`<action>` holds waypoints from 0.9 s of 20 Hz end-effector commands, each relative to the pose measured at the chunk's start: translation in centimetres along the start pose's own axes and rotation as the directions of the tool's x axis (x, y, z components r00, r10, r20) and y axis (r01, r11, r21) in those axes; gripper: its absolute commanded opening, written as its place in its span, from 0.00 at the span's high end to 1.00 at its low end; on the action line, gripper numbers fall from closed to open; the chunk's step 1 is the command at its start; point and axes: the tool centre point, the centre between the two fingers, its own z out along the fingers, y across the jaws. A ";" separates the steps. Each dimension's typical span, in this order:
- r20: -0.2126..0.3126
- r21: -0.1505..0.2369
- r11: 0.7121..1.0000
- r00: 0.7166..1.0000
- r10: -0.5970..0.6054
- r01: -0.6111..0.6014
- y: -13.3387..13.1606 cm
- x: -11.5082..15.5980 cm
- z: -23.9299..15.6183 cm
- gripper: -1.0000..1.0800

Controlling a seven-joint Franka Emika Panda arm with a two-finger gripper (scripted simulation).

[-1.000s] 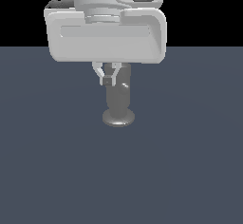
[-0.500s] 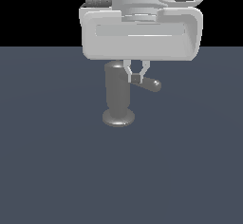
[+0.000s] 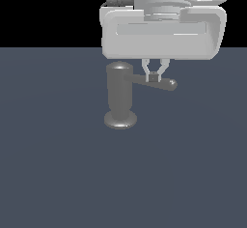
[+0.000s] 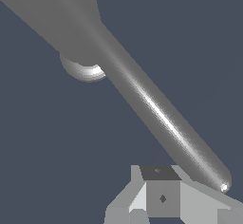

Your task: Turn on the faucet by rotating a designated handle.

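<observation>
The faucet [image 3: 119, 96] is standing on the dark floor [image 3: 58, 174] at the exterior view's left of my hand, and its handle [image 3: 153, 82] is sticking out sideways toward the exterior view's right. My gripper [image 3: 154, 75] is sitting at that rod, fingers drawn narrow; I cannot tell whether they are clamping it or just pressing beside it. I judge I am in the turning step, and the next move is calling for a sideways sweep around the upright body. My own wide housing is hiding the finger roots, and the wrist view is cutting off the faucet's top.
</observation>
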 end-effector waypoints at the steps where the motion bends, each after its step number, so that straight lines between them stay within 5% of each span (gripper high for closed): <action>1: -0.001 0.000 1.000 1.000 0.002 -0.002 0.7 0.9 0.2 1.00; 18: 0.015 0.000 1.000 1.000 0.014 -0.014 5.1 5.6 0.9 1.00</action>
